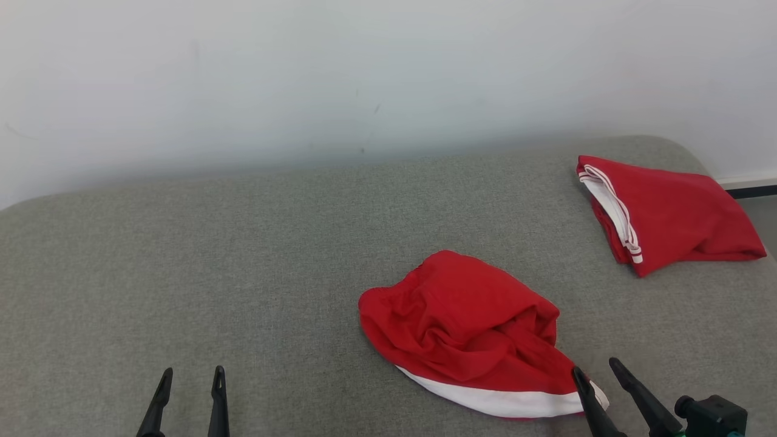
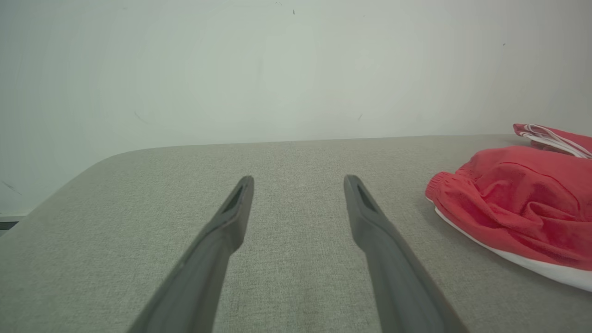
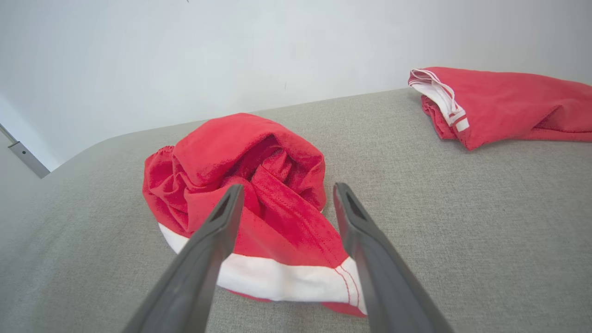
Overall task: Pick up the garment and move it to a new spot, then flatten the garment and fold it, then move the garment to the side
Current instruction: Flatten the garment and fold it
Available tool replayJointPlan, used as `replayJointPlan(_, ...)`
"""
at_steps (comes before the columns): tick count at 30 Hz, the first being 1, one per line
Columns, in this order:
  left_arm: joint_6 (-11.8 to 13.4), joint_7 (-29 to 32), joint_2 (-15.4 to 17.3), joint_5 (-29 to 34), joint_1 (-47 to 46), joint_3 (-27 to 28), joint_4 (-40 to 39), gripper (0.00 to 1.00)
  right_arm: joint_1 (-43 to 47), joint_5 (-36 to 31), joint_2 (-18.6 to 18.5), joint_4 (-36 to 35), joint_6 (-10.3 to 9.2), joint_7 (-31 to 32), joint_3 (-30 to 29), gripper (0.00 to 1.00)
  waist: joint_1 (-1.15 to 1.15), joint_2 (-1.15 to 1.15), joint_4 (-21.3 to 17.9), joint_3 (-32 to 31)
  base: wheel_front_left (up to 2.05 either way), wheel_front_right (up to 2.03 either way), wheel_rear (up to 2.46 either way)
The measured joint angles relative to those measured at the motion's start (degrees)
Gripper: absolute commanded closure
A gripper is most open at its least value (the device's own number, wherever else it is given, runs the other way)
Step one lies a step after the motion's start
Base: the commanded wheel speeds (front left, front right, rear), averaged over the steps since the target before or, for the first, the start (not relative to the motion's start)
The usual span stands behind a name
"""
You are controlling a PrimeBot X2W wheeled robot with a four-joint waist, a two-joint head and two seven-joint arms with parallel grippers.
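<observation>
The right claw [image 1: 596, 367] stands spread with nothing between its fingers, its tips at the white-banded edge of the crumpled red garment [image 1: 461, 328], which lies bunched on the grey worktop [image 1: 243, 255], right of centre. The left claw [image 1: 193, 371] is spread too, over bare fabric well apart from it. A second red garment [image 1: 668, 212] lies folded near the far right corner

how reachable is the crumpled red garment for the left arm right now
Probably yes: only bare grey surface lies between the open left pincer and the crumpled garment. The right pincer, open at its white-banded edge, is nearer.
</observation>
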Motion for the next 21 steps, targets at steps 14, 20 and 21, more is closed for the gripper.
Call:
replayJointPlan(14,-2.57,1.68,4.14,0.59,-6.55,-1.98,2.74,0.0,-0.31,-6.8,6.38,-7.25,0.0,-0.66,-2.12,0.0,0.0,0.0,-4.29,1.06,0.0,0.0,0.0)
replayJointPlan(20,-3.61,4.54,5.27,-0.56,-12.64,-5.65,5.84,0.0,-0.77,-7.93,8.89,-6.04,0.0,-1.02,-1.55,0.0,0.0,0.0,-7.1,2.16,0.0,0.0,0.0)
replayJointPlan(21,-4.05,4.85,5.64,-1.11,-15.25,-7.56,8.22,0.0,-1.05,-8.54,9.28,-5.58,0.0,-1.04,-1.23,0.0,0.01,0.0,-8.21,2.85,0.0,0.0,0.0)
